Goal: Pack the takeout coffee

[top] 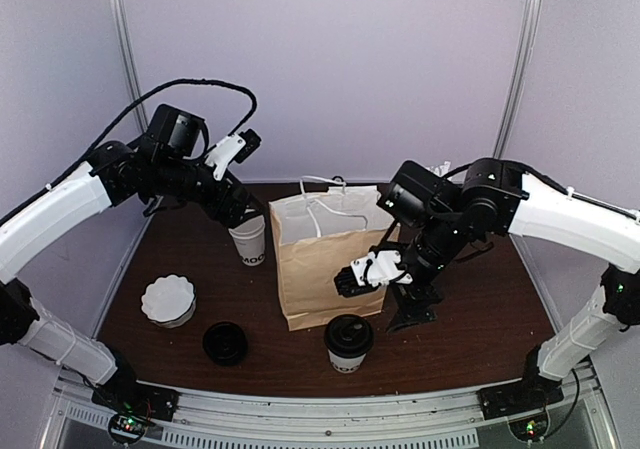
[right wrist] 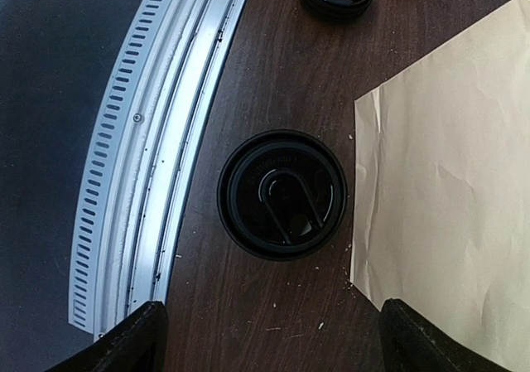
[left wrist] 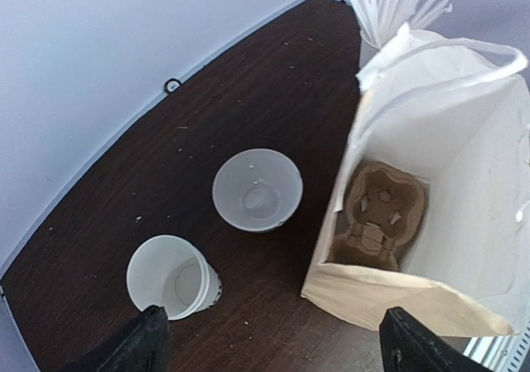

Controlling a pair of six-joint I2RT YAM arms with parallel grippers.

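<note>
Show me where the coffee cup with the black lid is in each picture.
Top external: takeout coffee by the table's near edge, in front of the paper bag.
Left wrist: not in it; paper bag at right.
Right wrist: takeout coffee at centre, seen from above; paper bag at right.
Shared landmark: the paper bag.

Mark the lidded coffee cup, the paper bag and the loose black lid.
lidded coffee cup (right wrist: 281,194): right wrist view, centre of its black lid.
paper bag (top: 305,269): top external view, its brown front panel.
loose black lid (top: 225,342): top external view, middle of its top.
</note>
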